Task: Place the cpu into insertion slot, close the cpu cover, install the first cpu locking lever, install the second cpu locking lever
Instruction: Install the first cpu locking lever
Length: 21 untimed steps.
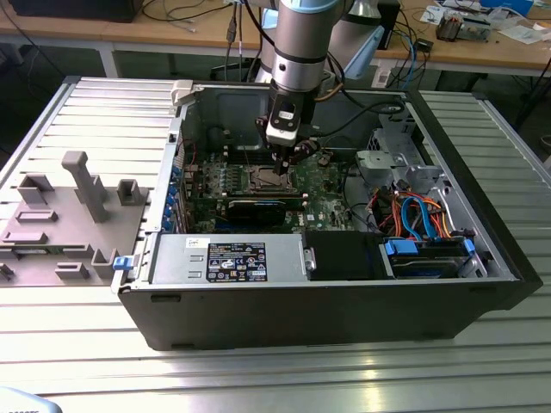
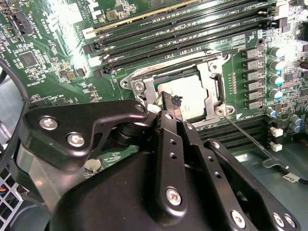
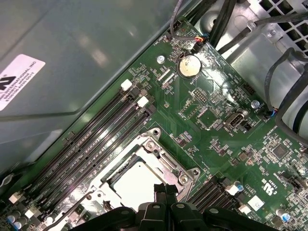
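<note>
Gripper (image 2: 169, 102) fingers are pinched together with nothing between them, tips down at the near edge of the chip (image 2: 195, 96), apparently to push rather than grasp. The chip lies flat in its socket (image 2: 168, 77), the metal cover (image 2: 215, 82) folded down around it. A thin lever (image 2: 252, 143) juts free, judged unlatched. Memory slots (image 2: 192, 33) lie beyond.
</note>
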Motion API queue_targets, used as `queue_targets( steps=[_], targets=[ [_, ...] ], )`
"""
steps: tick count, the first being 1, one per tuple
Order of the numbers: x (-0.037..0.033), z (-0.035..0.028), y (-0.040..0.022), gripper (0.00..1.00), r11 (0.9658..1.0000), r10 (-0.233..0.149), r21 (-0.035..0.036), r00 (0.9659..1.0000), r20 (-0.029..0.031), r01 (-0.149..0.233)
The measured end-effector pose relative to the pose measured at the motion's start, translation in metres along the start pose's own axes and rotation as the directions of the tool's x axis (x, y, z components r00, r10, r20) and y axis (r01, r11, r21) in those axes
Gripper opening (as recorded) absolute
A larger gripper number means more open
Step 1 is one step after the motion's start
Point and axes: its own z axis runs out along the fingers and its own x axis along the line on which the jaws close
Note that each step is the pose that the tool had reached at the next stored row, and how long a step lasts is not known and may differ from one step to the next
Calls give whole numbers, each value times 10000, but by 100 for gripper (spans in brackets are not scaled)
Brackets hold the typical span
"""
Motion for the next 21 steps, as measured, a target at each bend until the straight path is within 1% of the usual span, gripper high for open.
queue_targets(
  steps=[21],
  targets=[
    [0,0,0,11,9997,-243,-1,9997,16,243]
  ],
)
